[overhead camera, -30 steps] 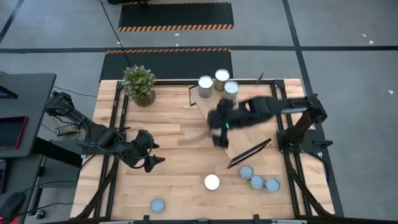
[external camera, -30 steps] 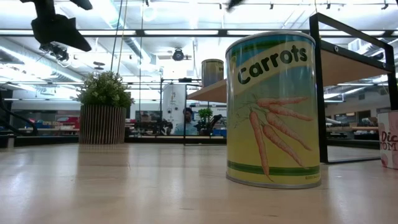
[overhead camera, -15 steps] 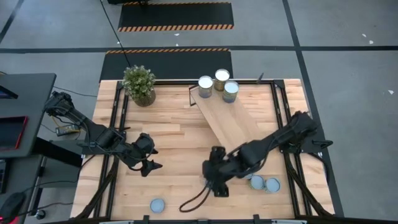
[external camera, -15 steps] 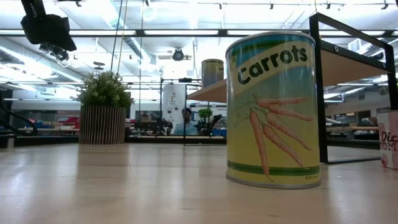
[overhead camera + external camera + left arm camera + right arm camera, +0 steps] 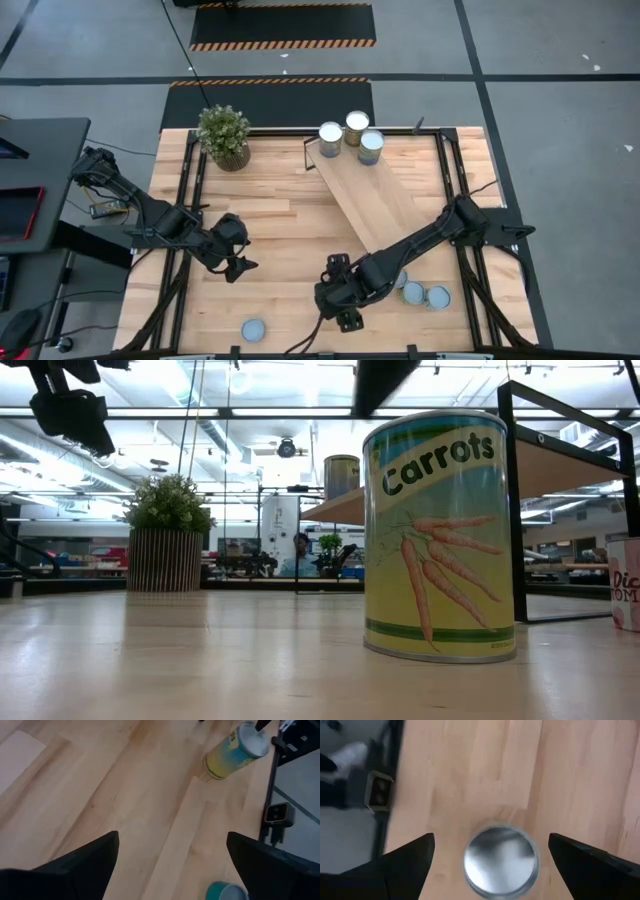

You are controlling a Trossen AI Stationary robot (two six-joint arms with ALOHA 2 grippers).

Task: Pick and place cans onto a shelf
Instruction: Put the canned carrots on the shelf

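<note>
The right pincer (image 5: 338, 297) has swung away from the shelf (image 5: 375, 205) in the last second: a second ago it was over the shelf's board, half a second ago it had dropped toward the near edge of the tabletop (image 5: 280, 215), and now it sits low just off the shelf's near end, directly above the carrots can (image 5: 440, 535). In the high view the arm covers that can, which showed as a pale round top a second ago. The right wrist view looks straight down on its silvery lid (image 5: 501, 861), centred between the two dark fingers (image 5: 395, 865), which are spread wide and hold nothing.

This looks like the approach to the next pick, with the grasp not yet made; the pincer appears to need a further descent before closing.

Three cans (image 5: 350, 135) stand in a cluster at the shelf's far end, so part of the job looks done. Three more (image 5: 420, 293) lie on the tabletop just beside the shelf's near bracket, and a lone blue-topped one (image 5: 253, 329) sits well to the left of them.

The left pincer (image 5: 238, 265) waits well left of the shelf, fingers apart and empty, its wrist view catching a can (image 5: 235, 752) some way off.
</note>
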